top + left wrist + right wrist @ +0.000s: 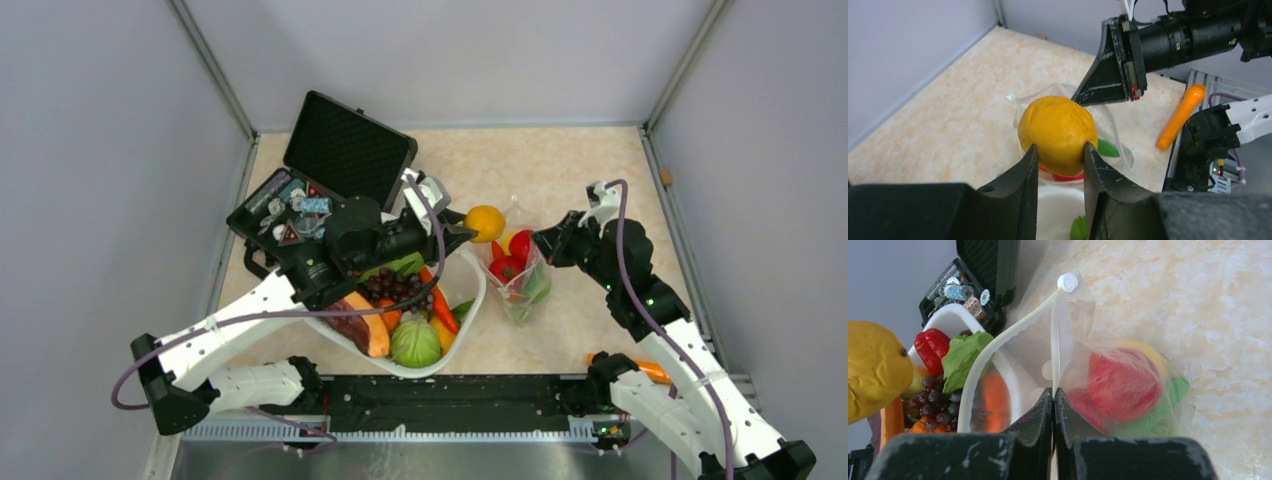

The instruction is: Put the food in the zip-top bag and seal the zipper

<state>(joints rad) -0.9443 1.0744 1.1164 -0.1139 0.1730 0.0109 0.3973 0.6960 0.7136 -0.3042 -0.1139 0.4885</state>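
My left gripper [462, 232] [1059, 152] is shut on a yellow lemon [485, 222] [1057, 134] and holds it in the air just left of the zip-top bag's mouth. The clear zip-top bag [522, 275] [1120, 385] lies on the table with red tomato-like pieces [509, 262] [1125, 385] and green pieces [1168, 400] inside. My right gripper [545, 243] [1053, 391] is shut on the bag's mouth edge and holds it up, with the zipper [1013, 330] curving open. The lemon also shows at the left in the right wrist view [873, 370].
A white oval basket [470, 300] with papaya slice, grapes, lettuce and peppers stands left of the bag. An open black hard case [330, 170] sits behind it. An orange carrot toy [645, 370] [1180, 115] lies by the right arm's base.
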